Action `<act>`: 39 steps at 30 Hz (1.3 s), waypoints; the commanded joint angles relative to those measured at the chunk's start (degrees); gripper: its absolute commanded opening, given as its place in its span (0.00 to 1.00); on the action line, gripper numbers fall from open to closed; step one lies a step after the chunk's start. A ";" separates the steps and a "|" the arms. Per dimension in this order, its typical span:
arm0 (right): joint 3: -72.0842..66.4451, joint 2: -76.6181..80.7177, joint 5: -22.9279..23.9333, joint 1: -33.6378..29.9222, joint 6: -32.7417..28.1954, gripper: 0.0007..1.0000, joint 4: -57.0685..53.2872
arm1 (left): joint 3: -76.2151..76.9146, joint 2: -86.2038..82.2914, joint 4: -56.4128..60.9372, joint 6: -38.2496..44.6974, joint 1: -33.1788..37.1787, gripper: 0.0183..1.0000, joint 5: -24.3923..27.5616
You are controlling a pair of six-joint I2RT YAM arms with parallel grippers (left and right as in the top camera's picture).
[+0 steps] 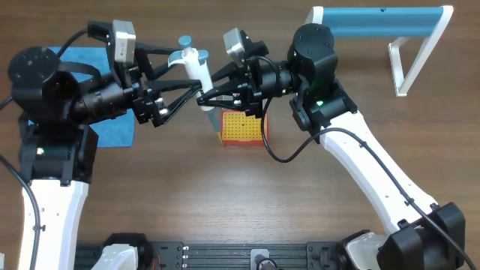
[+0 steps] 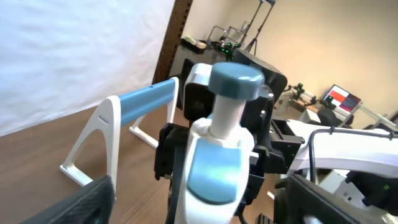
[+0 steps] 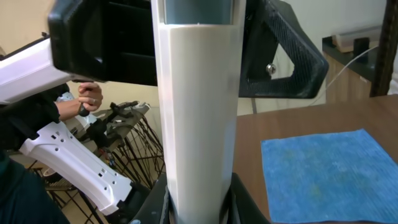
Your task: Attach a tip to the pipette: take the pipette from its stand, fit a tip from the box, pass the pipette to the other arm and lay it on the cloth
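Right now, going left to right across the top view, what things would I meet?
blue cloth → pipette, held up off the table → tip box → stand

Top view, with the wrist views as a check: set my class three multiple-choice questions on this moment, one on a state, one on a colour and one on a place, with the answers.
1. The right gripper has its fingers
A. spread wide with nothing between them
B. shut on the pipette
C. resting flat on the table

2. The cloth is
A. blue
B. red
C. white

3. The tip box is
A. on the cloth
B. on the bare table, apart from the cloth
C. in the right gripper

Answers:
1 B: in the right wrist view the pipette's white barrel rises from between the fingers.
2 A: both the top view and the right wrist view show it blue.
3 B: in the top view, wood shows between the box and the cloth.
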 commanded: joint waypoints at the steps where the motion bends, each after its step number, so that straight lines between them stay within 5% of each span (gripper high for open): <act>1: 1.25 0.26 -0.24 1.09 2.03 0.08 4.20 | 1.01 0.20 0.59 -0.96 -0.09 0.86 2.01; 5: 1.25 0.28 0.17 1.20 4.15 0.08 7.13 | 1.01 0.20 1.90 -0.94 -0.09 0.68 2.01; 15: 1.25 0.28 4.26 3.21 4.13 0.08 7.19 | 1.01 0.22 3.15 -0.92 -0.17 0.66 2.82; 28: 1.25 0.28 4.24 4.02 4.13 0.09 8.20 | 1.01 0.22 3.13 -0.87 -0.17 0.01 2.80; 29: 1.25 0.28 4.22 4.02 4.15 0.32 8.20 | 1.01 0.22 3.13 -0.87 -0.17 0.01 2.80; 32: 1.25 0.28 4.02 4.02 4.39 0.69 8.20 | 1.01 0.22 3.13 -0.48 -0.15 0.01 2.80; 36: 1.25 0.28 1.11 1.18 8.66 0.77 8.17 | 1.01 0.31 3.06 4.57 -0.07 0.01 2.32; 39: 1.25 0.28 -6.16 -5.95 15.12 0.77 7.58 | 0.98 1.11 -1.81 6.10 0.09 0.01 -5.42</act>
